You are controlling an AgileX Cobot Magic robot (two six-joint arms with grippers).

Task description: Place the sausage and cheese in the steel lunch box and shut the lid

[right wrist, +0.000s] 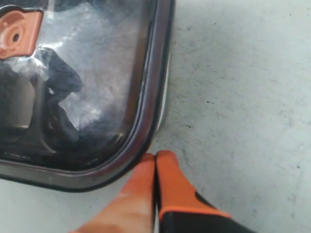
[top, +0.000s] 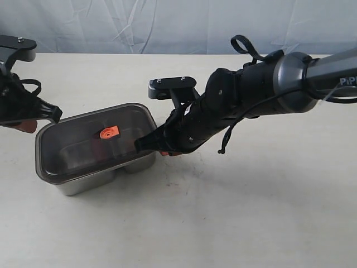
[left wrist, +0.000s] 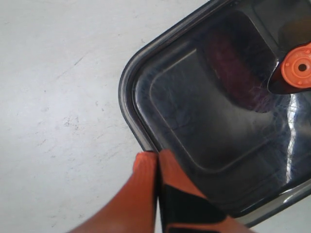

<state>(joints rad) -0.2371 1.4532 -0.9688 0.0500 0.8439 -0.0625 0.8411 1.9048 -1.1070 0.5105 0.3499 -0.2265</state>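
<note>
Nearest the lens sat the box (top: 83, 184), on the table (top: 251, 223), with the lid (top: 78, 146) already laid over it and the tab (top: 109, 132) facing up. Through the smoky plastic a dark red shape, likely the sausage (left wrist: 238, 73), lay in one compartment; the cheese could not be made out. The left gripper (left wrist: 156, 159), jaws together and empty, had its tips in the air near the lid's rim at one corner. The right gripper (right wrist: 155, 162), jaws also together and empty, rested just beside the opposite corner. Loading looked done; whether the lid was fully seated I could not tell, so pressing it down may have remained.
</note>
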